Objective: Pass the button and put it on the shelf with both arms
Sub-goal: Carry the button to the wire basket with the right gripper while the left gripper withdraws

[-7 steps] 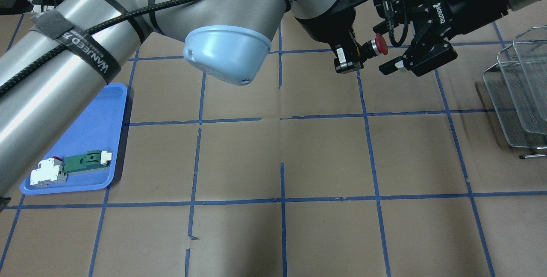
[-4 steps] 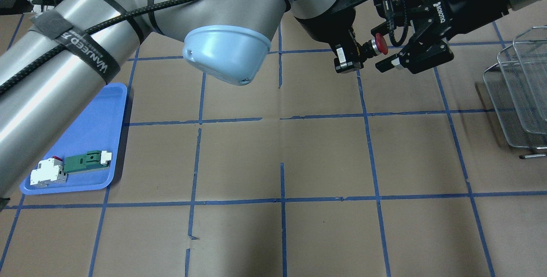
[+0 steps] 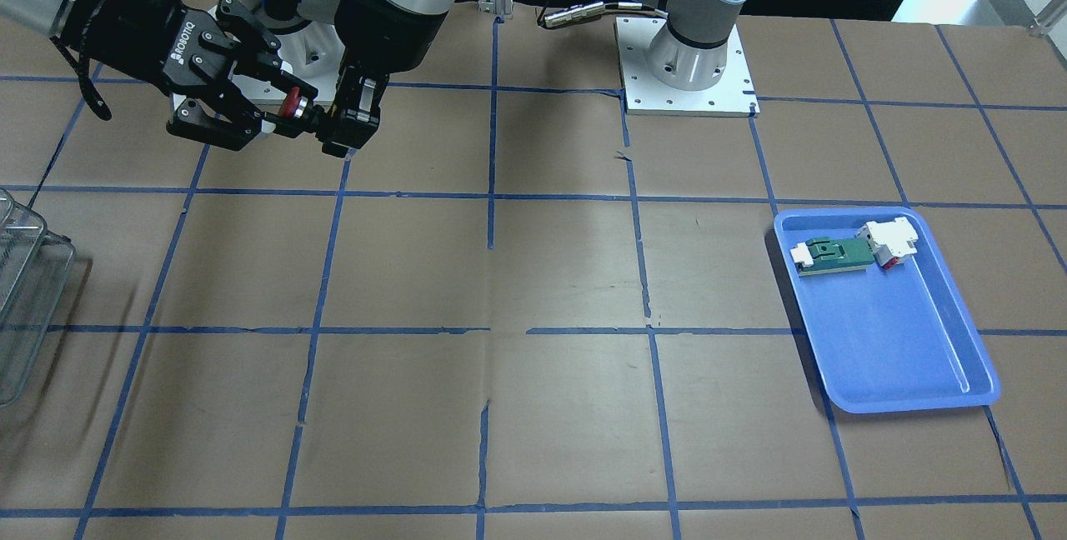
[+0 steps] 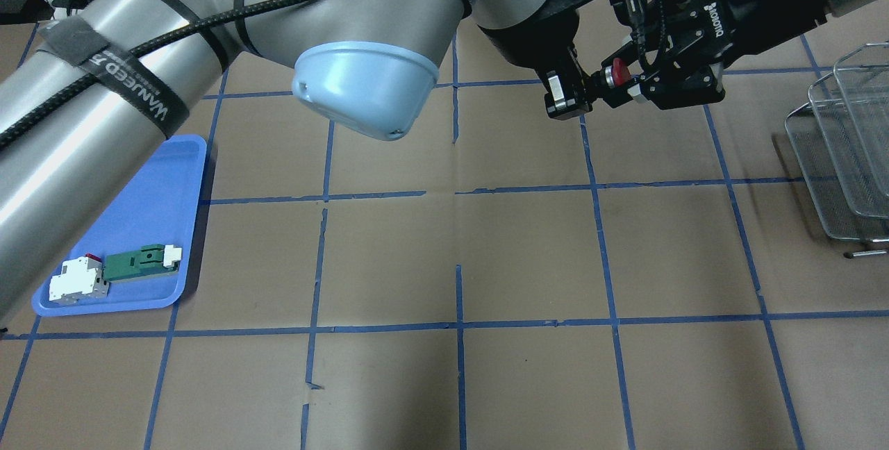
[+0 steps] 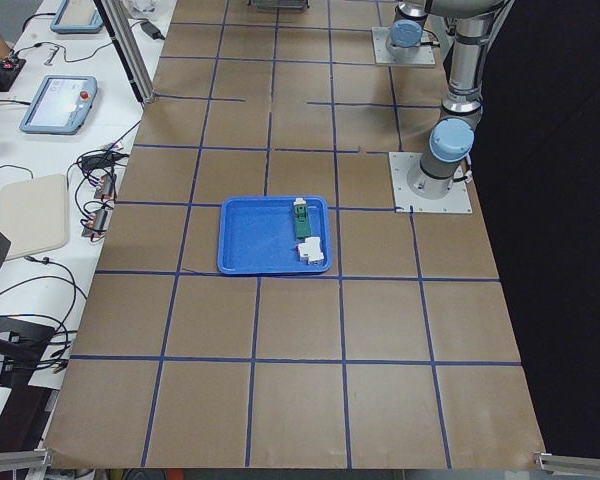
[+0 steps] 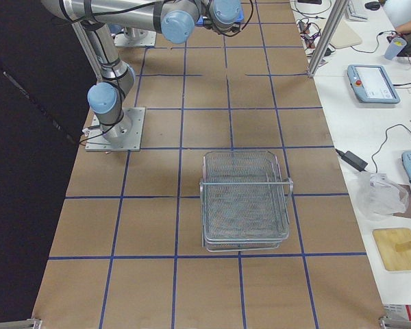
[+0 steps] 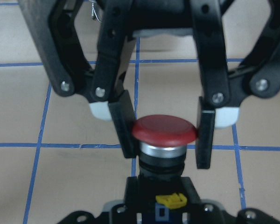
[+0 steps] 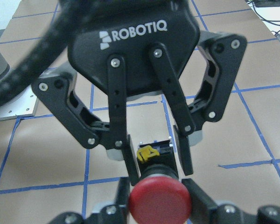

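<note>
The button (image 4: 617, 75) has a red cap and a dark body and hangs in the air at the far middle-right of the table. My left gripper (image 4: 583, 89) is starting to open around its body. My right gripper (image 4: 628, 82) is shut on the red cap from the other side. In the left wrist view the right gripper's pads (image 7: 123, 123) press both sides of the cap (image 7: 164, 128). In the right wrist view the cap (image 8: 158, 201) sits between my own fingers, with the left gripper's fingers (image 8: 130, 158) around the body behind. The wire-mesh shelf (image 4: 847, 151) stands at the right edge.
A blue tray (image 4: 146, 214) at the left holds a white-and-red block (image 4: 76, 280) and a green-and-white part (image 4: 135, 262). The left arm's wrist (image 4: 364, 89) hangs over the table's far middle. The table is brown with a blue tape grid.
My right gripper has moved left onto the button and its fingers have closed from wide open onto the red cap. The left gripper has begun to let go and barely moved.
</note>
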Controlling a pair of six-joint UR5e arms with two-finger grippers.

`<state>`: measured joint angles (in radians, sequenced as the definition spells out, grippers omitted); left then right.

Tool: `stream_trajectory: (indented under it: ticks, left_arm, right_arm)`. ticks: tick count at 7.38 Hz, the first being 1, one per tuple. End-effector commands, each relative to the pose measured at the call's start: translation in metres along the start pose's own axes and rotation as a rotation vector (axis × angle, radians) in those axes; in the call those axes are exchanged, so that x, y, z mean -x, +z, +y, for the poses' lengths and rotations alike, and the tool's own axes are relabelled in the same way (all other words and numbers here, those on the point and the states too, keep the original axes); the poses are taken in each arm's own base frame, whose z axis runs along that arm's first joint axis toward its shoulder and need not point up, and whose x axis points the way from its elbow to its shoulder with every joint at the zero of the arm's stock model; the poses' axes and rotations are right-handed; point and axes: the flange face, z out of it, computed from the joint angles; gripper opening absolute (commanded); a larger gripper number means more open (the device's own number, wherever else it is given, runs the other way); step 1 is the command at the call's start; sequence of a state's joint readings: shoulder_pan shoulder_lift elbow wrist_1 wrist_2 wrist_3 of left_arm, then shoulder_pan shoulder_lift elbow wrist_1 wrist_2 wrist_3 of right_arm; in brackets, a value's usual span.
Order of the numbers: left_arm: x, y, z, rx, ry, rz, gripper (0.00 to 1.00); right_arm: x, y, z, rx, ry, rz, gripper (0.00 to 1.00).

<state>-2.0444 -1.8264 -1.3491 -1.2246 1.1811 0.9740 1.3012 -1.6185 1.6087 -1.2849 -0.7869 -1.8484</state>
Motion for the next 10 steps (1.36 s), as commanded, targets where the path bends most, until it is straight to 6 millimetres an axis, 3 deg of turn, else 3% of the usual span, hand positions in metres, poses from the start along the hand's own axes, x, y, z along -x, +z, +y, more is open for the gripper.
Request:
stream_trajectory:
  ticks: [1,2,3,4,5,6,7,8,9,10]
  left_arm:
    - [-0.003,-0.014,0.000,0.005,-0.032,-0.016,1.00]
    - [0.000,-0.022,0.007,0.025,-0.094,-0.039,1.00]
    - [0.014,-0.036,0.036,0.115,-0.247,-0.061,1.00]
    - [0.032,-0.050,0.066,0.150,-0.413,-0.071,1.00]
    - [0.057,-0.063,0.108,0.184,-0.603,-0.063,1.00]
    - [0.079,-0.069,0.151,0.204,-0.765,-0.070,1.00]
    - [0.088,-0.073,0.180,0.278,-0.894,-0.101,1.00]
    - [0.093,-0.071,0.202,0.351,-1.029,-0.149,1.00]
    - [0.085,-0.071,0.205,0.369,-1.137,-0.158,1.00]
    - [0.078,-0.070,0.214,0.398,-1.187,-0.153,1.00]
  right_arm:
    - [0.000,0.000,0.000,0.000,-0.001,0.001,0.00]
    - [0.000,0.000,0.000,0.000,-0.001,0.001,0.00]
    - [-0.005,0.000,0.004,0.014,0.001,0.001,0.00]
    - [-0.012,0.000,0.018,0.035,-0.001,-0.006,0.00]
    - [-0.031,-0.004,0.050,0.146,0.063,-0.008,0.00]
    - [-0.060,-0.024,0.090,0.285,0.092,0.047,0.00]
    - [-0.077,-0.054,0.133,0.396,0.107,0.101,0.00]
    - [-0.080,-0.091,0.168,0.478,0.145,0.171,0.00]
    - [-0.081,-0.114,0.197,0.591,0.183,0.193,0.00]
    - [-0.076,-0.132,0.213,0.701,0.209,0.201,0.00]
